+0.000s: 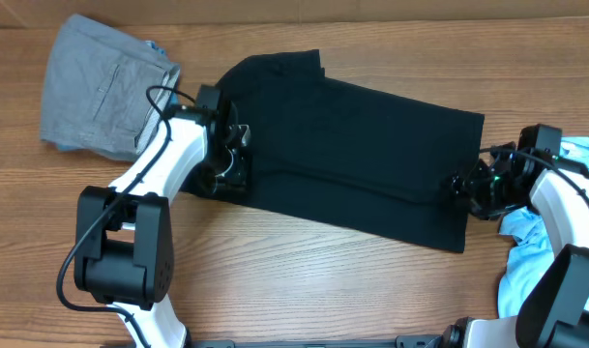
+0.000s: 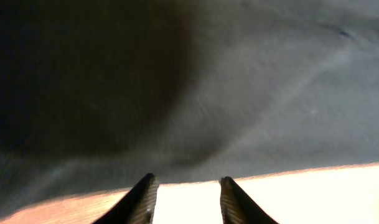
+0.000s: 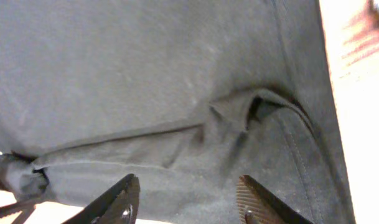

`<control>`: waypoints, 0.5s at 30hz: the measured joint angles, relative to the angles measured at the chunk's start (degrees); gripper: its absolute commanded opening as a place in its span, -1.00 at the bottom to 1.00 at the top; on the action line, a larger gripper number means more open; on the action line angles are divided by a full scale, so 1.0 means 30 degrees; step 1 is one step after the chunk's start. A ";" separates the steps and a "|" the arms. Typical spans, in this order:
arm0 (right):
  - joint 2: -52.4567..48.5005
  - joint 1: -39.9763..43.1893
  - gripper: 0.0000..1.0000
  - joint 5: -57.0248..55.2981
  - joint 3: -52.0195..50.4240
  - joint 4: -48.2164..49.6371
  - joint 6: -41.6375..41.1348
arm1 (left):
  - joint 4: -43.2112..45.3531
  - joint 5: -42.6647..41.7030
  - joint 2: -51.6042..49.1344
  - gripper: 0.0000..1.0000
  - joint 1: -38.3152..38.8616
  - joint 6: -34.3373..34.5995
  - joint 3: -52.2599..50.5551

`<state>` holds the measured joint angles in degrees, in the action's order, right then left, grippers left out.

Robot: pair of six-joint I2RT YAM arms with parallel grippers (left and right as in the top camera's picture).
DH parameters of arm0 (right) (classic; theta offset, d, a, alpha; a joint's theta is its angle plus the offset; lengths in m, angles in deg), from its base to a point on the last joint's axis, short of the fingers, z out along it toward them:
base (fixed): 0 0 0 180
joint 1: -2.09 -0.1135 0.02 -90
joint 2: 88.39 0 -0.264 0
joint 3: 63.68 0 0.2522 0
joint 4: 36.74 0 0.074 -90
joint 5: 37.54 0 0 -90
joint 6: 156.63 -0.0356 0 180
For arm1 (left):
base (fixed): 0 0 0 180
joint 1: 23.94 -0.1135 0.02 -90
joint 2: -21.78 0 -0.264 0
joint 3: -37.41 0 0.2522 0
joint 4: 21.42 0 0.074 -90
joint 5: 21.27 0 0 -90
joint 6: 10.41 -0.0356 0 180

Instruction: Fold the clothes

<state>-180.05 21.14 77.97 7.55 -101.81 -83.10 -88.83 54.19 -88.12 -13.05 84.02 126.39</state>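
The black T-shirt was laid, seemingly half-folded, mid-worktop; the left pincer and right pincer were held open, empty, at its ends. The grey garment was set far-left; the light-blue T-shirt was seen crumpled at the right edge.

The left gripper hung low, jaws parted a little. The right gripper, facing it from the opposite side, held its jaws spread wider.

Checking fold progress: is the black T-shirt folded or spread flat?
Folded at least once: the black T-shirt lies as a rectangle, an overlapping layer's edge running along it.
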 measured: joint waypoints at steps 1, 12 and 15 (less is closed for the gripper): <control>0.0000 0.0000 0.18 0.0000 0.0284 -0.0240 0.0000 | 0.0583 0.0000 -0.0007 -0.28 0.0000 0.0036 -0.0299; 0.0255 -0.0007 0.20 0.0372 0.1355 -0.0903 0.0007 | 0.5195 -0.0029 -0.0015 -0.92 0.0124 0.1559 -0.0495; 0.0262 0.0000 0.21 0.0379 0.1355 -0.0911 0.0007 | 0.5617 -0.0532 -0.0022 -0.85 0.0124 0.1938 0.0954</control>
<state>-179.26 21.14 79.11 11.62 -104.55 -83.08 -71.98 52.59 -88.19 -12.68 89.83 129.26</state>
